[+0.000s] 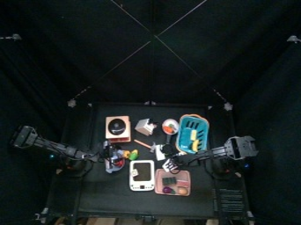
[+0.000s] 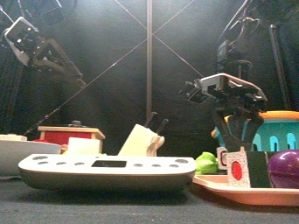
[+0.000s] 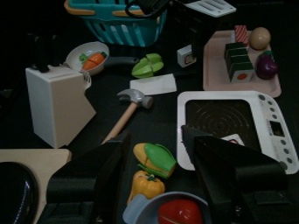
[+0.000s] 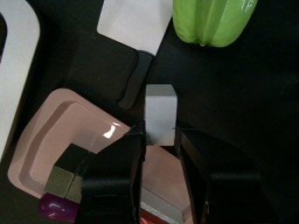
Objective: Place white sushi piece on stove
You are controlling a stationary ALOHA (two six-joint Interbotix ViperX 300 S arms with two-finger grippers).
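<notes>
My right gripper (image 4: 158,136) is shut on the white sushi piece (image 4: 160,103), a small white block. It holds the piece low over the far edge of the pink tray (image 4: 59,131). In the front view the piece (image 2: 233,166) hangs under the right gripper (image 2: 239,144). The stove (image 1: 143,174), a flat white panel with a dark grid, lies just left of the tray at the table's front; it is also in the front view (image 2: 105,171) and the left wrist view (image 3: 274,131). My left gripper (image 3: 158,147) is open and empty above toy vegetables, left of the stove.
A teal basket (image 1: 194,132) stands at the back right and an orange-brown box with a black disc (image 1: 118,126) at the back left. A white cleaver (image 3: 152,85), a hammer (image 3: 126,112) and a green toy (image 3: 149,66) lie mid-table. The tray holds sushi rolls (image 3: 239,59).
</notes>
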